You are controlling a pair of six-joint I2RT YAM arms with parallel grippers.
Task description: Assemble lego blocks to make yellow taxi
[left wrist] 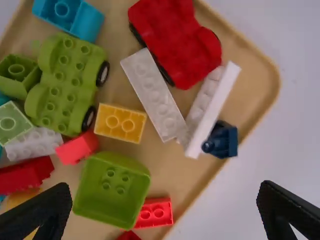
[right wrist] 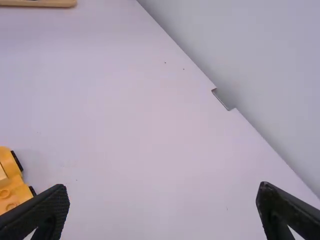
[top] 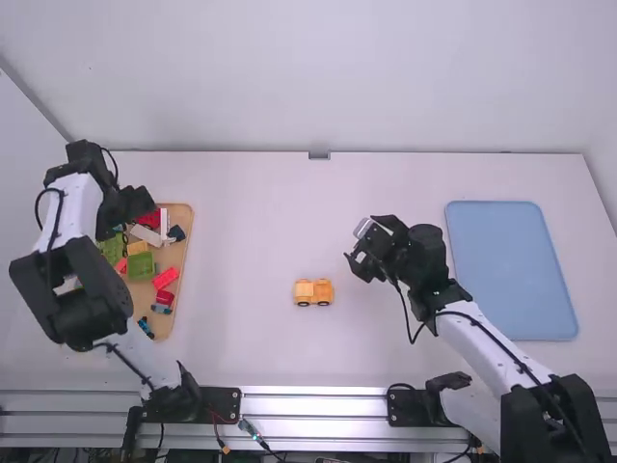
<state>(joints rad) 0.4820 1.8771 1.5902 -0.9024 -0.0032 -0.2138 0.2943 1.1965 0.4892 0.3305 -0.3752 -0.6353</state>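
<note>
Metal rail (top: 318,402) up front, carrying both arms well in from its ends, so each can work its own side of the bench (top: 251,347). Out past it, alone in the middle, sits the task's piece: a yellow toy car base (top: 314,292) on its wheels, with a paler yellow brick (right wrist: 2,176) apparently on top. That spot looks chosen as a build site, open all round and, I'd say, within reach of both arms.

Off to the right lies a flat blue mat (top: 511,270), well apart from the build. Between the two, a little farther out, hangs the right claw (right wrist: 162,189), fingers spread, nothing between them; probably placed there to help steady or press.

Over left, the wooden tray (left wrist: 272,80) keeps the spare parts together. Yellow brick (left wrist: 120,123) in there, a likely next pick, but it's crowded: green car base (left wrist: 65,82) on one side, long white brick (left wrist: 155,95) on the other, small red brick (left wrist: 78,148) and hollow green block (left wrist: 111,187) close by. Above the tray, the left claw (left wrist: 165,189) is wide apart and empty, so neighbours could get nudged going down.
</note>
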